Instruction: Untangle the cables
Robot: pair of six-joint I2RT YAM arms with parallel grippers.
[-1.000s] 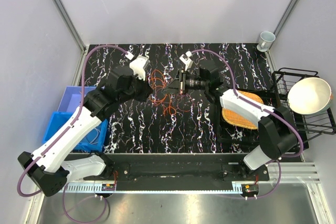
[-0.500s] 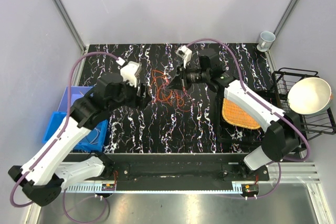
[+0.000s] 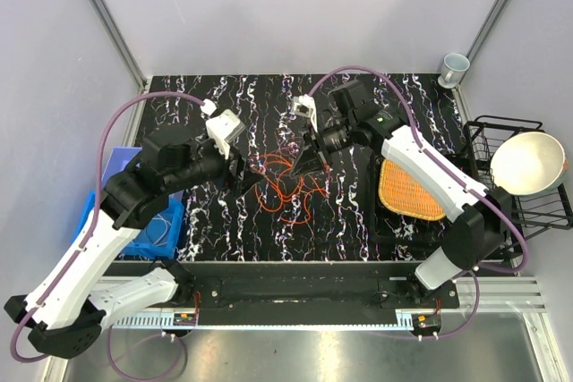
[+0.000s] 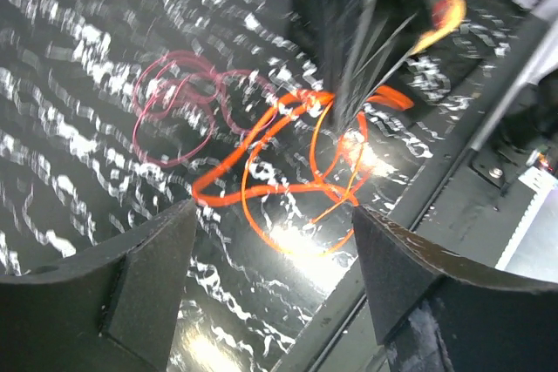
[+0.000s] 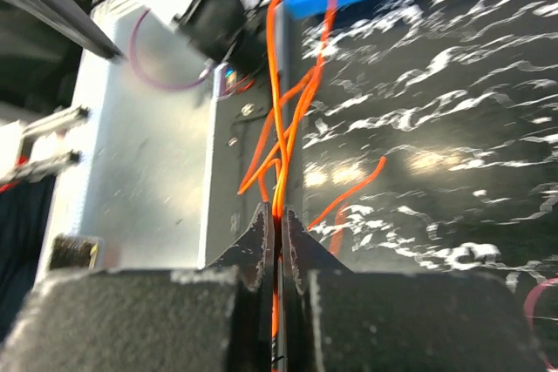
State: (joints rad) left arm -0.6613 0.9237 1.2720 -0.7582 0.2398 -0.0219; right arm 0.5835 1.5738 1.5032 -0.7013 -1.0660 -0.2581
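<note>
**A:** Item one, the cables. Location?

**B:** Cables (image 3: 288,183): one tangle of thin wires, mostly orange with some dark red. The orange ones hang in loose loops from the right jaws, above the middle of the black marbled desk (image 3: 358,230), between the two arms; the dark red ones lie on the desk.

**A:** Right jaws?

**B:** Closed tight on an orange strand of the cables (image 5: 292,119), which is pinched between the fingertips. From above, these jaws sit over the middle of the tangle, with orange strands running up to the tips.

**A:** Left jaws?

**B:** Spread wide, nothing between them. They sit just beside the tangle's left side. The left wrist view is blurred. It shows orange loops (image 4: 261,185) hanging from the right jaws and a dark red coil (image 4: 174,115) lying on the desk beyond the black fingers (image 4: 148,285).

**A:** Other stock?

**B:** One blue bin (image 3: 134,212), beside the desk's left edge and partly under the left arm. One orange woven mat (image 3: 410,190), on the right side of the desk. One black wire rack (image 3: 501,123), off the right edge, holding a cream bowl (image 3: 528,163). One pale cup (image 3: 454,66), by the far right corner.
</note>
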